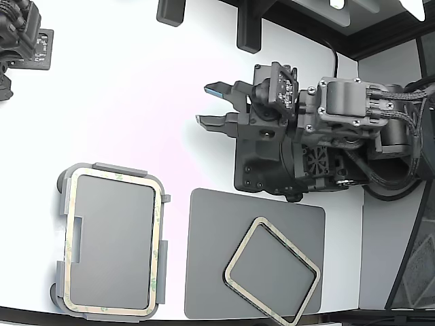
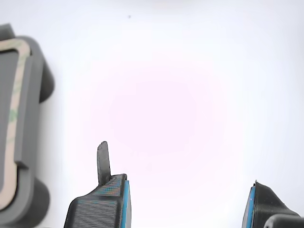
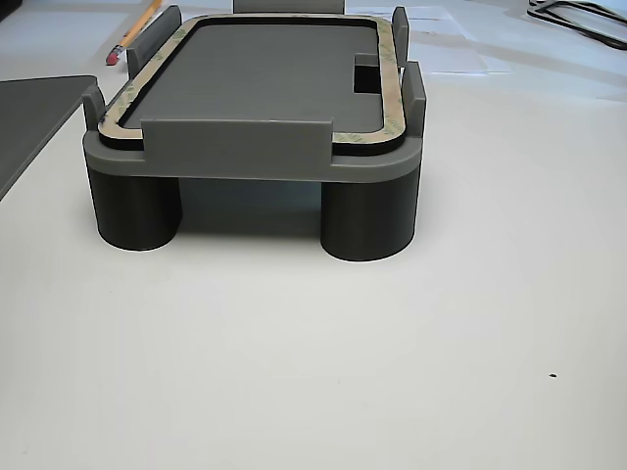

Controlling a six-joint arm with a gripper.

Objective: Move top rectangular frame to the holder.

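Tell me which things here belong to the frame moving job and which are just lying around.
Job:
- thin beige rectangular frame, seated in the holder
- light grey plastic holder tray
- open, empty gripper

Lying about:
- second beige frame, skewed on the mat
- dark grey flat mat
- yellow pencil

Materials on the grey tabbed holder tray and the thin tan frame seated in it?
Grey tabbed holder tray: looks like matte moulded or printed plastic, with a uniform dull surface and thick round legs. Thin tan frame: probably adhesive-backed film or card; flat, beige, green-flecked. Can't confirm.
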